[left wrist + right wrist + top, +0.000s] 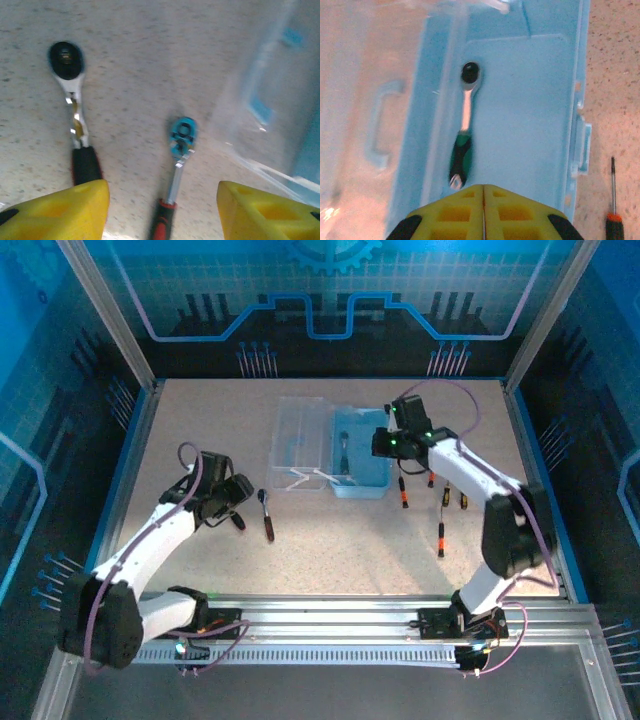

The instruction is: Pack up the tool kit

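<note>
Toward the back middle of the tabletop (190, 430) the tool kit (366, 476) lies open, its long axis running away from my bases. Its clear lid (298, 432) is folded flat to the left of the translucent light-blue tray. On the tray floor (530, 100) a green-handled ratchet (464, 127) lies along that same axis, its round head at the far end and its grip toward my right wrist. My right jaws hang over the right side of the tray, their yellow fingers (455, 212) pressed together with nothing between them. A moulded handle (377, 125) shows through the lid, and small latch tabs (580, 145) stick out from the tray's right wall.

Beside that wall a slim screwdriver (614, 200) lies on the speckled surface, tip pointing away, its orange-collared handle cut off by the frame edge. More screwdrivers (441, 538) lie right of the kit, some partly under my right arm.

My left jaws stand apart, low over the tabletop left of the lid. Between the yellow fingers (60, 212) a red-handled ratchet (177, 165) points its teal head away, its handle cut off below and touching neither finger. Left of it a black-headed ratchet (74, 105) with a chrome shank lies roughly parallel, its dark grip partly hidden behind my left finger. The lid's edge is blurred.
</note>
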Robot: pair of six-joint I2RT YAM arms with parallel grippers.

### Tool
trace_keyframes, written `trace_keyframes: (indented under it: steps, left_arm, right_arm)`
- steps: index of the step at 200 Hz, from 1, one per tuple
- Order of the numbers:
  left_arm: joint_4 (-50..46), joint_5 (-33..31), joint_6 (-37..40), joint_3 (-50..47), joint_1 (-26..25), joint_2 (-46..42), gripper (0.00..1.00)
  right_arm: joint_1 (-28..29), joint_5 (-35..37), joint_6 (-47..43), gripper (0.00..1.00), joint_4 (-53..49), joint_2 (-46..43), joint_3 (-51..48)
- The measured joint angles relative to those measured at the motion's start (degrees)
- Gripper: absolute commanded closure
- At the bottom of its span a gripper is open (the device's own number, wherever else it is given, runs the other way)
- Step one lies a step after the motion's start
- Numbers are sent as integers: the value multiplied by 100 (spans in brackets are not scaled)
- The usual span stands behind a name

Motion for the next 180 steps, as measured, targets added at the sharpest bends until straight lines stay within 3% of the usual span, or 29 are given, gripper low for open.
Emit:
trace_keyframes:
  steps: [64, 111, 180]
  left_arm:
    - [-4, -238, 168, 533, 505, 1803, 40]
    - [-17, -396, 343, 896, 533, 2459, 44]
    - [-195, -533, 485, 1102, 811, 2815, 75]
  right_arm:
    - [0, -623, 13, 81, 481, -1934, -2096]
    - [0, -713, -74, 80, 225, -2966, -2612]
    - [0, -778, 50, 82, 234, -3200, -2946]
